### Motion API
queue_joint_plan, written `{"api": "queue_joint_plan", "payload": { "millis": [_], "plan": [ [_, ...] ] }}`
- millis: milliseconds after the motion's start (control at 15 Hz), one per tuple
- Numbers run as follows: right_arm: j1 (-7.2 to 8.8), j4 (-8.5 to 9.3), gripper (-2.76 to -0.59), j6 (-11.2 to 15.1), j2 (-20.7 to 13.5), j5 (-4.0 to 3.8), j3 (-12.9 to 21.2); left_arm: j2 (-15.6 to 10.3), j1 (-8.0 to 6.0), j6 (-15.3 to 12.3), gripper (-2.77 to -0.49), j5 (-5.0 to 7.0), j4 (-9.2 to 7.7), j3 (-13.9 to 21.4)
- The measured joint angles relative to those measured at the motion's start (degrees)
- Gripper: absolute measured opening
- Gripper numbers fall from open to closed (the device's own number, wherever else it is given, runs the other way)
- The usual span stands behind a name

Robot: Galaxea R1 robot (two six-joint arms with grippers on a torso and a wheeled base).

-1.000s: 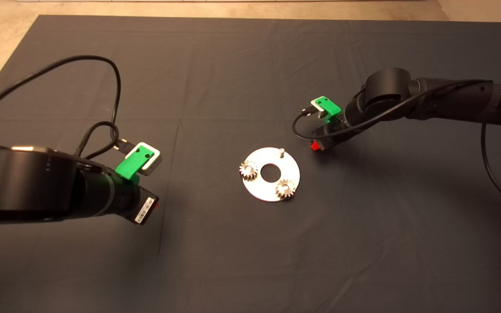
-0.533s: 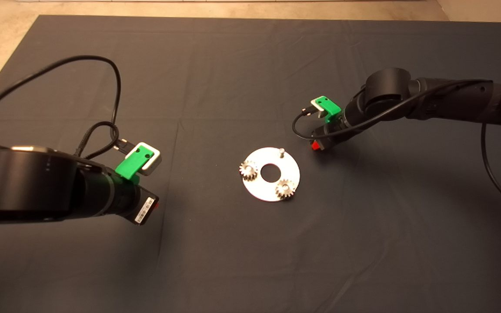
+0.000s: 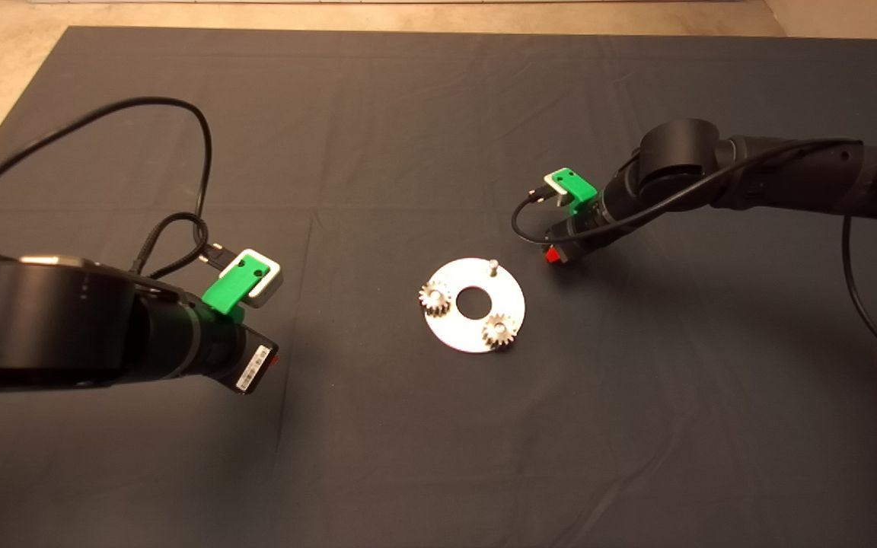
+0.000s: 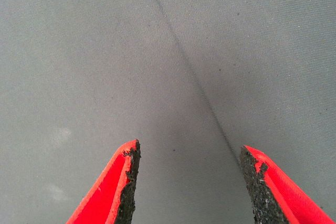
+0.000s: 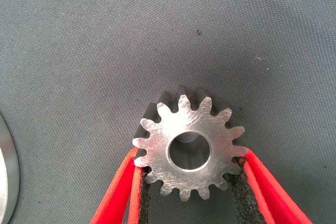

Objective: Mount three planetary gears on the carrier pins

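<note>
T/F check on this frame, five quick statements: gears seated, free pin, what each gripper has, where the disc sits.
1. Two planetary gears already sit on the disc. True.
2. All three carrier pins carry a gear. False: the far pin is bare.
3. The right gripper is shut on a third gear. True: its red fingers press the gear's teeth from both sides.
4. The left gripper also holds a gear. False: it is open, with only the mat between its fingers.
5. The disc lies directly under the right gripper. False: in the head view the gripper is beside the disc, off its rim.
</note>
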Motion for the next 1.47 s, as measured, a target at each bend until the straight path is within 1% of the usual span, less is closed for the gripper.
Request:
{"api": "queue_joint_plan", "payload": {
  "millis": [267, 400, 667, 733, 867, 1000, 1200, 1333, 1400, 1467],
  "plan": [
    [0.0, 0.0, -2.5, -0.87, 0.02, -0.02, 0.02, 0.0, 0.0, 0.0, -1.95, 0.0, 0.0, 0.0],
    [0.09, 0.0, -2.5, -0.88, 0.28, -0.11, 0.02, 0.0, 0.0, 0.0, -1.95, 0.0, 0.0, 0.0],
    [0.34, 0.0, -2.5, -0.89, 0.66, 0.06, 0.05, 0.0, 0.0, 0.0, -1.95, 0.0, 0.0, 0.0],
    [0.64, 0.0, -2.51, -0.9, 0.61, -0.14, 0.39, 0.0, 0.0, 0.0, -1.95, 0.0, 0.01, -0.02],
    [2.0, 0.0, -2.51, -0.93, 0.57, -0.29, 2.22, 0.0, 0.0, 0.0, -1.95, 0.0, 0.01, -0.02],
    [3.2, 0.02, -2.51, -0.93, 0.48, -0.15, 4.97, 0.0, 0.0, 0.02, -1.95, 0.02, 0.0, -0.05],
    [5.36, 0.23, -2.52, -0.83, 0.44, -0.57, 9.5, 0.0, 0.0, 0.05, -1.95, 0.0, 0.01, -0.05],
    [6.9, 1.55, -2.52, -0.71, 0.65, -0.74, 12.04, 0.0, 0.0, 0.05, -1.95, 0.02, 0.0, -0.05],
    [7.08, 1.95, -2.52, -0.68, 0.66, -0.82, 12.72, 0.0, 0.0, 0.05, -1.95, -0.01, 0.0, -0.05],
    [7.08, 2.21, -2.52, -0.68, 0.65, -1.06, 13.07, 0.0, 0.0, 0.05, -1.95, 0.02, 0.0, -0.05]
  ]
}}
